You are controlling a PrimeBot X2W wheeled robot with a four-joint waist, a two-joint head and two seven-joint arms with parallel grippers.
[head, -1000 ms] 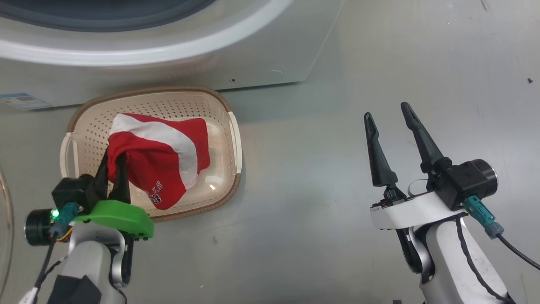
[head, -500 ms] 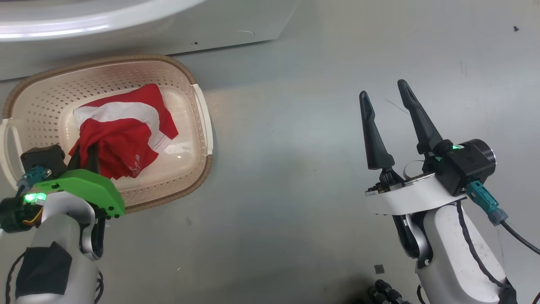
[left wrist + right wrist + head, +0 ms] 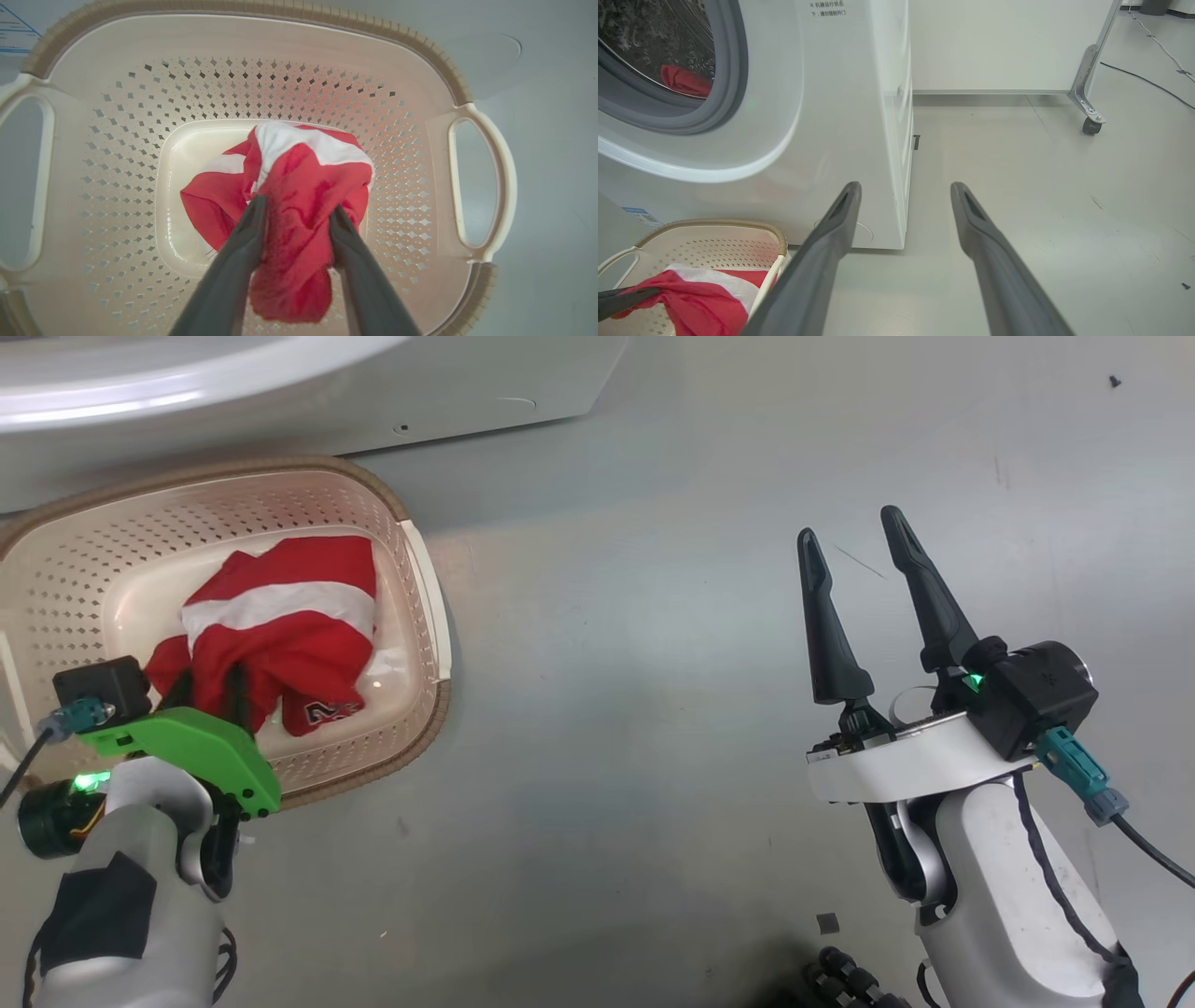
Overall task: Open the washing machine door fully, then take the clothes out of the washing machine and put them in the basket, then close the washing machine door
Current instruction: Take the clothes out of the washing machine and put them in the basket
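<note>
Pale grey floor (image 3: 653, 663) underfoot, and there's the left gripper (image 3: 298, 205) down inside the basket (image 3: 261, 42). Its fingers are partway apart, with a wad of the clothes (image 3: 317, 158) bunched between them and touching both. Gripped or slack? No telling. The rest of the red-and-white garment lies on the basket bottom. The washing machine (image 3: 840, 93) stands just behind the basket. Well off to the side, the right gripper (image 3: 850, 523) hangs above the floor, fingers spread wide.
</note>
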